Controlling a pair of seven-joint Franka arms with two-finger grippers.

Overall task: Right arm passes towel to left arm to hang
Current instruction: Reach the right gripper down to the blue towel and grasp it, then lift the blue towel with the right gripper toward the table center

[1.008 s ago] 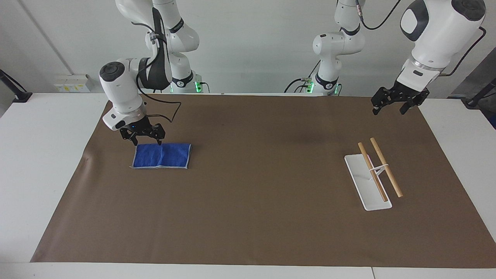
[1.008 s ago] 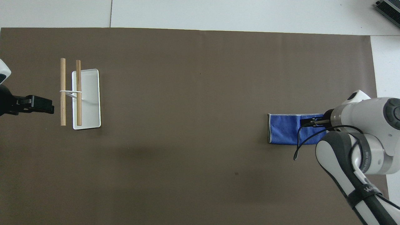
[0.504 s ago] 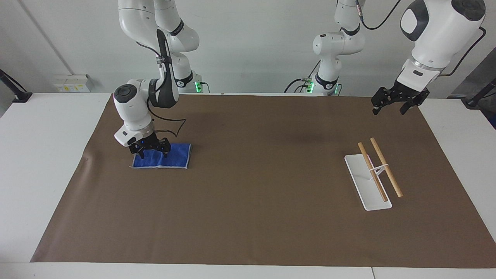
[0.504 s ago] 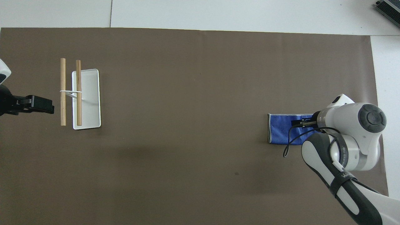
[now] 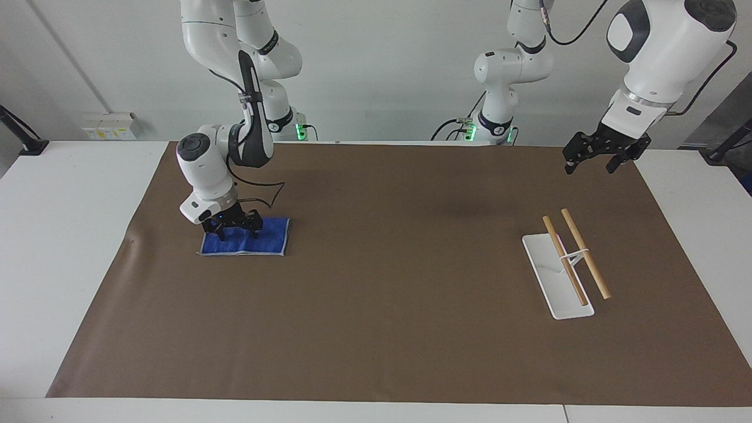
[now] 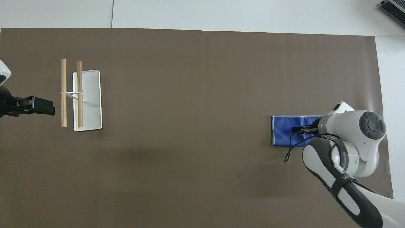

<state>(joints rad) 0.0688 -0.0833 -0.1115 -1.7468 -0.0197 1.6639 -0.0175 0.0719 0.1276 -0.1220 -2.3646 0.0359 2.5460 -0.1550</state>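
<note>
The right end effector [image 5: 238, 230] stands spread on the flat towel [image 5: 264, 238]; it looks soft and light, so pinch the middle. The left end effector [image 5: 598, 155] waits, wide.

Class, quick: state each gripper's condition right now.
Right gripper: jaws open, down on the towel, nothing gripped yet.
Left gripper: jaws open, empty, waiting.

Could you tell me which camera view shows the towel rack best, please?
The facing view: the towel rack shows its white base and both wooden bars raised on their stand. The overhead view flattens it, bars beside and over the base.
</note>
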